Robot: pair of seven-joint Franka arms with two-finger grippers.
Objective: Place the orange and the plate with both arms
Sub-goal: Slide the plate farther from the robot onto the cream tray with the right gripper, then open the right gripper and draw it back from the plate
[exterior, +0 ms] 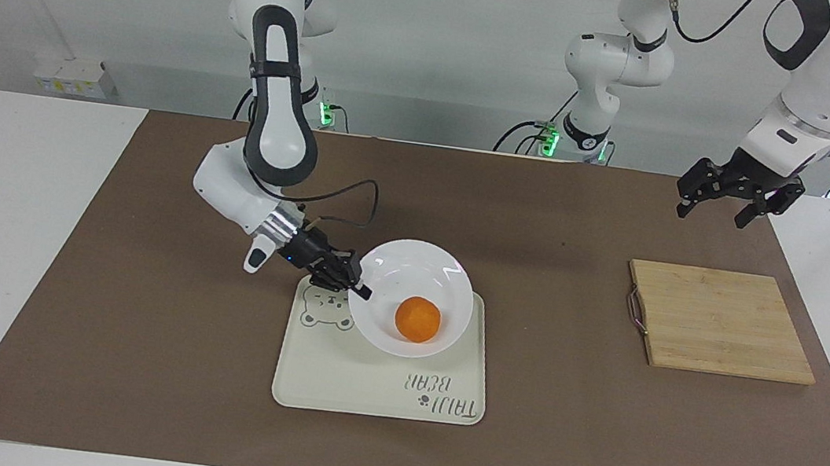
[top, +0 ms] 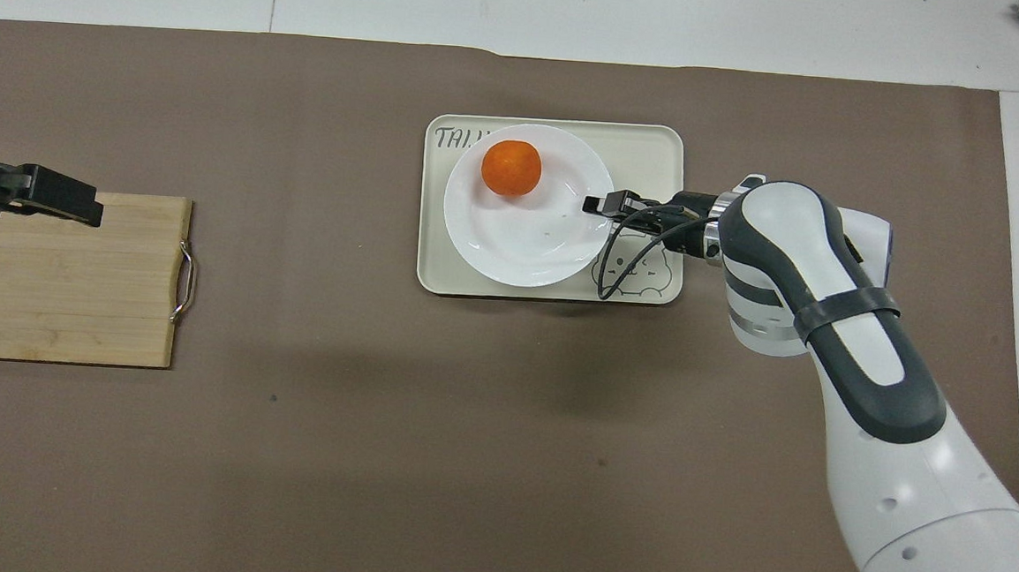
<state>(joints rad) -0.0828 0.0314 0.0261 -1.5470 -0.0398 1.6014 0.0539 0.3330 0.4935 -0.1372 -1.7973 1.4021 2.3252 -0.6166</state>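
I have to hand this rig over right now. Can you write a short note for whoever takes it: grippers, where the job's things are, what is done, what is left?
Right gripper: shut on the rim of the plate, holding it over the bear-print tray.
Left gripper: open, waiting in the air over the mat beside the wooden cutting board.
The orange sits in the plate, toward the side farther from the robots.
Done: orange is in the plate, plate is brought over the tray.
Left: whether the plate already rests on the tray is unclear; set it down if not, then let go of the rim and pull the right arm clear.
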